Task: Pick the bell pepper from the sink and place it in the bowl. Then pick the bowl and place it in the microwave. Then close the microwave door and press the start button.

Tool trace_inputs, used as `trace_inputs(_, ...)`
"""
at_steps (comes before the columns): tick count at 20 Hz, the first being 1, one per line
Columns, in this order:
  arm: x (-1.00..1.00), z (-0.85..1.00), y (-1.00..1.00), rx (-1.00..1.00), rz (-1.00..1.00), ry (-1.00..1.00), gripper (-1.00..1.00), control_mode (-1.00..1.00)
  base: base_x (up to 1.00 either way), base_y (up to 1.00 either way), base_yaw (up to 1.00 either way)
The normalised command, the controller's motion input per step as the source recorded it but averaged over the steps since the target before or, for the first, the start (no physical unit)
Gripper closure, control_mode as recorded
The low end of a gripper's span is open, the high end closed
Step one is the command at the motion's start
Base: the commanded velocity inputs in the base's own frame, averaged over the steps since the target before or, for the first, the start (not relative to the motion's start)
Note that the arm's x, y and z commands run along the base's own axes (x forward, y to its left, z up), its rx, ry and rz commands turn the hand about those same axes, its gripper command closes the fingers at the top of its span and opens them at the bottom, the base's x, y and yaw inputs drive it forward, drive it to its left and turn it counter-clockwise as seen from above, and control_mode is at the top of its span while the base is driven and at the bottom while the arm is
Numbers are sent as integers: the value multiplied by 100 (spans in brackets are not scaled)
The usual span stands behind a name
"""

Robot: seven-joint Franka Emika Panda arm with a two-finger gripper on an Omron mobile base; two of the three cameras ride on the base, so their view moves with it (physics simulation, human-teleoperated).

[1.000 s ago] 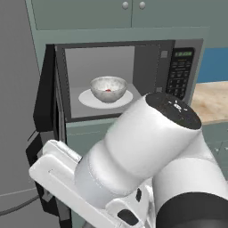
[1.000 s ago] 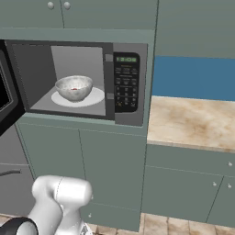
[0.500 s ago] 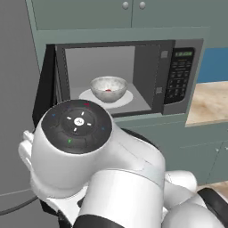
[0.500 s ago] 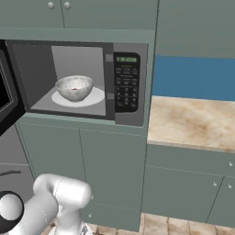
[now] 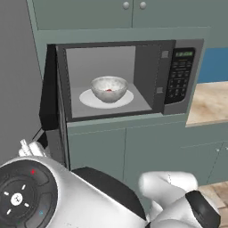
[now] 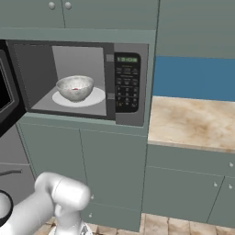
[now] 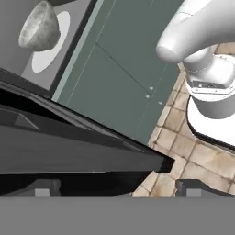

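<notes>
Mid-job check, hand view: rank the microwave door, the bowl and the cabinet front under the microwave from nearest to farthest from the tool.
1. Microwave door: nearest, a dark slab right in front of the open tool.
2. Cabinet front: next, green panel beyond the door, below the oven opening.
3. Bowl: farthest, inside the microwave on the white plate, at the view's upper left.

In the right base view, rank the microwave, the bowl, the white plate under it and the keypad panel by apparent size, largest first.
1. microwave, largest by far
2. keypad panel and white plate: too close to rank, and the bowl covers much of the plate
3. bowl
</notes>
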Motion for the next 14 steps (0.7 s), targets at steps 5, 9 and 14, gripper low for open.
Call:
trace_inputs(5, 0, 0, -49, -2, -42, -12, -100, -100, 0, 0, 0)
trace_inputs(9, 0, -7, -68, 0, -40, -9, -100, -100, 0, 0, 0)
trace_inputs(14, 1, -13, -68, 0, -38, -6, -100, -100, 0, 0, 0)
